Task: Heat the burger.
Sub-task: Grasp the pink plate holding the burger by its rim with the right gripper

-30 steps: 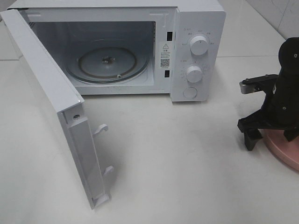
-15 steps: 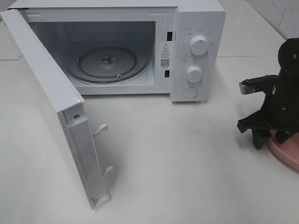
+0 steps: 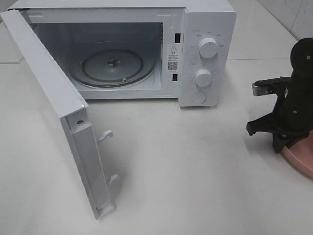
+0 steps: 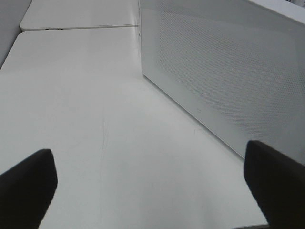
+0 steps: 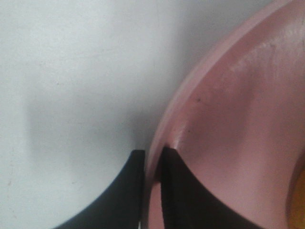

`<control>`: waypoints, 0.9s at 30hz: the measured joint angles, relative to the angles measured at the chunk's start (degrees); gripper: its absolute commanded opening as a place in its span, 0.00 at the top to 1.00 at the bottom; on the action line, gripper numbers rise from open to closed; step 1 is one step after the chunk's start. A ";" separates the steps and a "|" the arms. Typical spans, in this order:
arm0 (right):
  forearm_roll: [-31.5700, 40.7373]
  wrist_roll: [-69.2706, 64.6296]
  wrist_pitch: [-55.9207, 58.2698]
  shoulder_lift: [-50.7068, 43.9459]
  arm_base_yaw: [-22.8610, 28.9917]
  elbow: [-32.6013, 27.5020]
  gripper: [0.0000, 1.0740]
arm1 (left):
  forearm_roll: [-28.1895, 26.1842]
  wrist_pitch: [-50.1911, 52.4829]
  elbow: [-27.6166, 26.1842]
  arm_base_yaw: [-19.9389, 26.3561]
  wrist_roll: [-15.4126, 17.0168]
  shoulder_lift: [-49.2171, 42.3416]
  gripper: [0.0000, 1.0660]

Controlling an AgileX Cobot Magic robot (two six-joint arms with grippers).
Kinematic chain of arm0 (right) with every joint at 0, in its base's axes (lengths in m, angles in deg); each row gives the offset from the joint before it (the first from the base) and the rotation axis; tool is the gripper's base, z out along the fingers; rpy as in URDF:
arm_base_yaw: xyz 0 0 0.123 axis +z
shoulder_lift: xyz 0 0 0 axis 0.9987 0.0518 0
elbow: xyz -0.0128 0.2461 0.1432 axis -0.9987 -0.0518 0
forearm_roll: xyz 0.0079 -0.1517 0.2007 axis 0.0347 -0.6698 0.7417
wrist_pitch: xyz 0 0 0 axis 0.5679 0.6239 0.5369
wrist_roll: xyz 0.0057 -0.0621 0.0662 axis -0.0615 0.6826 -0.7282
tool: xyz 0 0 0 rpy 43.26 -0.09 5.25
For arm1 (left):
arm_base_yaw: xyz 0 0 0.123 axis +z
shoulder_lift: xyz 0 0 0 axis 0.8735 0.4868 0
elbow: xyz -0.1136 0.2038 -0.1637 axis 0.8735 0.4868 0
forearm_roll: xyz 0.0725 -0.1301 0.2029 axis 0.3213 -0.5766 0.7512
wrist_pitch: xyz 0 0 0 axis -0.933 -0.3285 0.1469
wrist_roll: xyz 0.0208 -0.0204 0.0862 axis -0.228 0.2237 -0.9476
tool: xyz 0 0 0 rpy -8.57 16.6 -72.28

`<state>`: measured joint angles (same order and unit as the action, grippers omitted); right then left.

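The burger is hidden behind my right arm in the exterior high view; a yellow-brown sliver at the edge of the right wrist view may be it. The pink plate lies at the table's right edge. My right gripper is at the plate's left rim. In the right wrist view the gripper has its two black fingers pinched on the pink plate's rim, one outside and one inside. My left gripper is open and empty above the table beside the microwave's open door.
The white microwave stands at the back with its door swung open toward the front left. Its glass turntable is bare. Two knobs and a button are on its right panel.
My right gripper has stayed nearly in place at the pink plate and its fingers have closed on the rim. The left arm and the microwave have not moved.
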<state>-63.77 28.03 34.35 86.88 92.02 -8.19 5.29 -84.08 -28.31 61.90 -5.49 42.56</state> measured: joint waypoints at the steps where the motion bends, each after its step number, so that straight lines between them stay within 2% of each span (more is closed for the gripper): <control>1: -0.06 -0.29 0.00 0.00 0.00 0.00 0.98 | 0.00 0.00 0.00 0.00 0.00 0.00 0.06; 19: -0.34 -2.75 2.35 -2.52 0.00 0.00 0.98 | 0.00 0.00 0.00 0.00 0.00 0.00 0.06; 27: -5.27 -6.76 6.02 -4.13 2.86 0.00 0.98 | 0.00 0.00 0.00 0.00 0.00 0.00 0.06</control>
<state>-69.04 21.27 40.36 82.76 94.88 -8.19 5.29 -84.08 -28.31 61.90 -5.49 42.56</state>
